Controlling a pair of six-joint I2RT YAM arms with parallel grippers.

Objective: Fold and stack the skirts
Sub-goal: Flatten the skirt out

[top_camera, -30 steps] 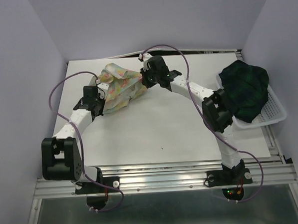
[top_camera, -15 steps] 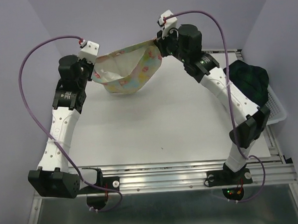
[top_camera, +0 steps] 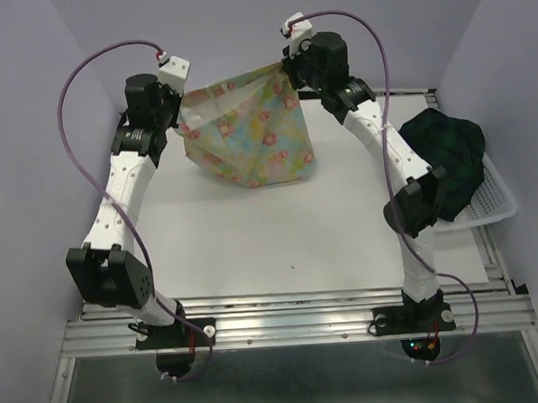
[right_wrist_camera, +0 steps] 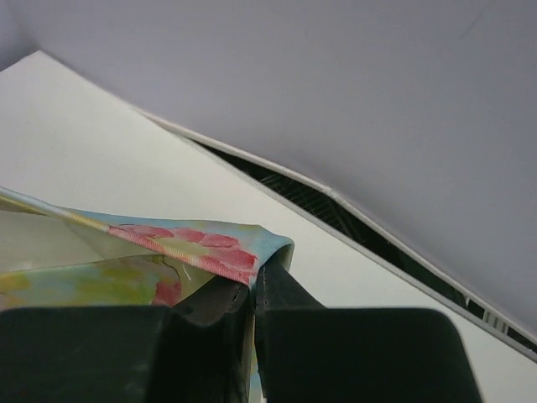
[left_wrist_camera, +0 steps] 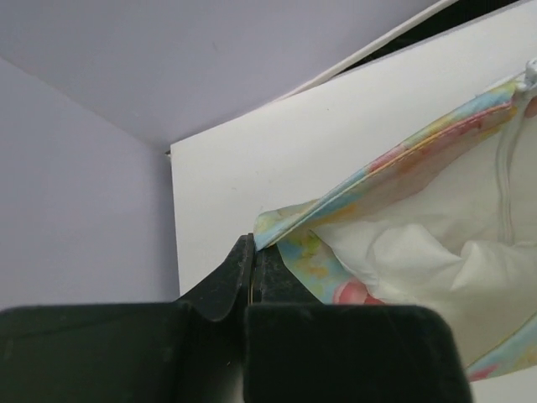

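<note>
The pale yellow flower-print skirt [top_camera: 247,135] hangs spread in the air over the back of the table, held by its top edge at both corners. My left gripper [top_camera: 181,111] is shut on the skirt's left corner [left_wrist_camera: 281,222]. My right gripper [top_camera: 285,74] is shut on the right corner [right_wrist_camera: 252,252]. The cloth's lower point drapes down near the white table [top_camera: 279,228]. The dark green-and-navy plaid skirt [top_camera: 446,161] lies bunched in the white mesh basket [top_camera: 495,203] at the right.
Purple cables loop above both raised arms. The table's back edge [right_wrist_camera: 336,197] and a dark gap run just behind the held skirt. Lilac walls close in on the left, back and right.
Both arms have risen from the table, lifting the flower-print skirt by its corners. It has gone from a crumpled heap to a hanging, spread-out sheet.
</note>
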